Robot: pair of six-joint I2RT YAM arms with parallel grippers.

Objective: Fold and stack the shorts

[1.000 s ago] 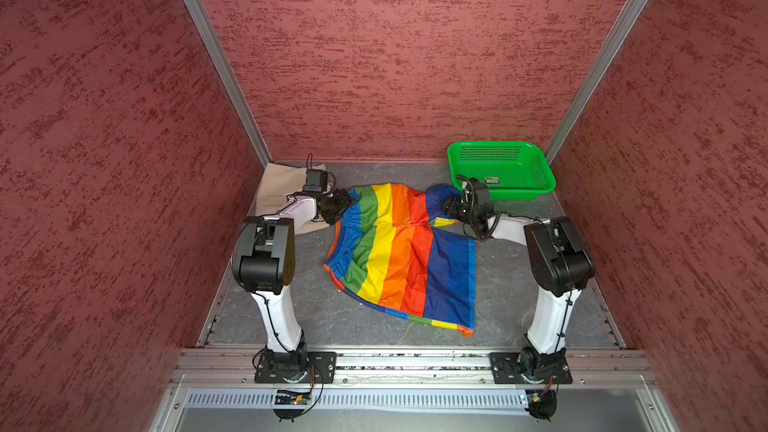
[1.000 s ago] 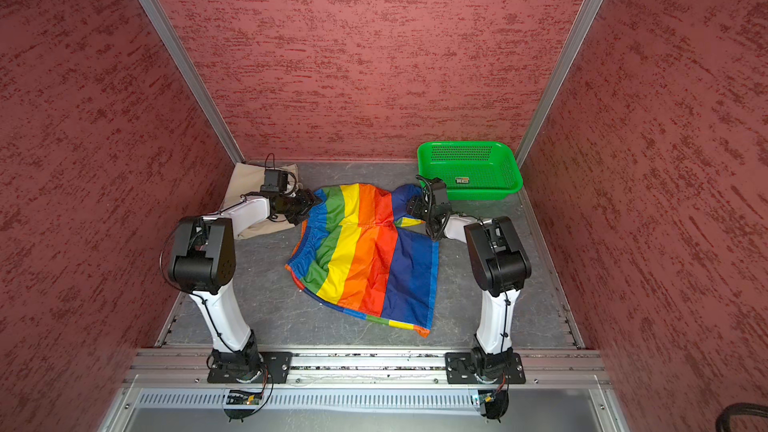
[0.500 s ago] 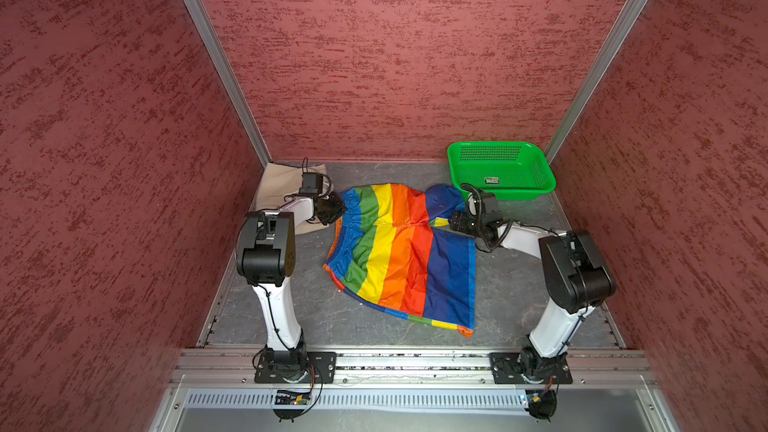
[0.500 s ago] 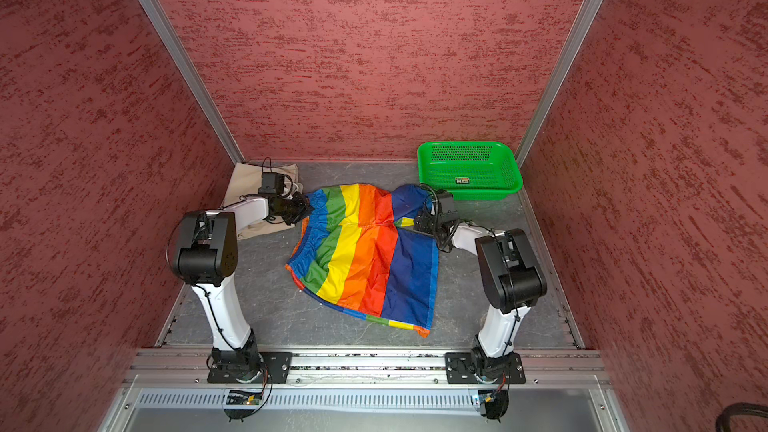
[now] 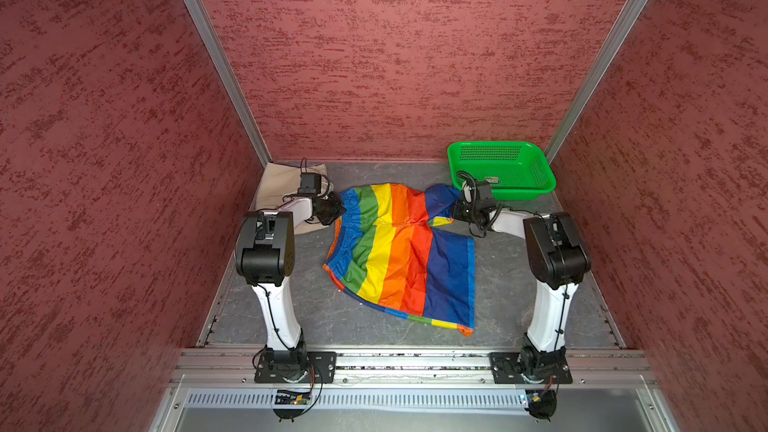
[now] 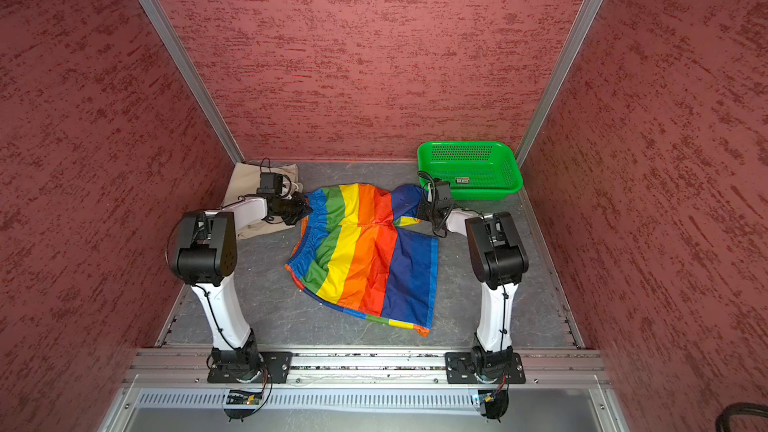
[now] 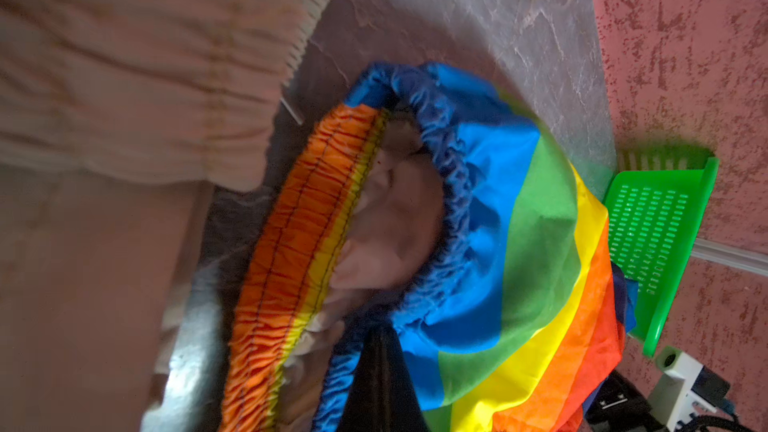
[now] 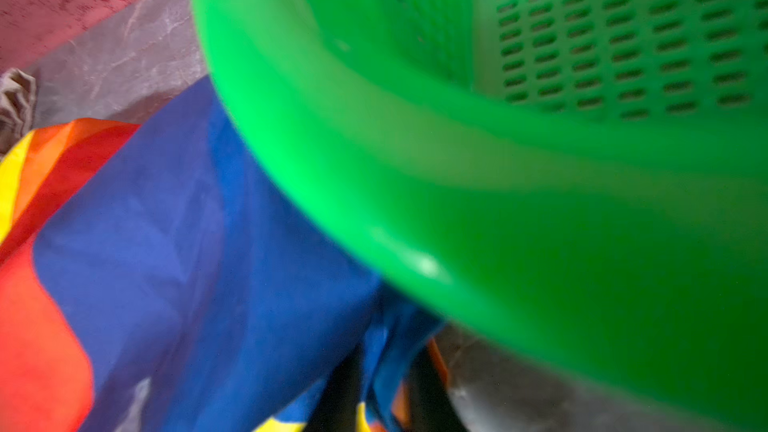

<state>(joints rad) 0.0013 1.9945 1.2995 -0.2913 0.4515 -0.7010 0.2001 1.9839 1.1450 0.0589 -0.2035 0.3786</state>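
at upper left the beige shorts (image 5: 286,178) lie in the corner, while the left gripper (image 5: 334,210) and, across the spread rainbow-striped shorts (image 5: 399,259) mid-frame, the right gripper (image 5: 455,213) have both just clamped onto that pair's far edge, so a fold looks ready, and the green basket (image 5: 523,192) at upper right holds no clothing.

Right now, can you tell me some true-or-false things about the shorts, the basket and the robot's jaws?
1. The rainbow shorts lie in the basket. False: they lie on the table, beside it.
2. Both jaws are shut on the rainbow shorts. True.
3. The beige shorts lie in the far left corner. True.
4. The basket is red. False: it is green.
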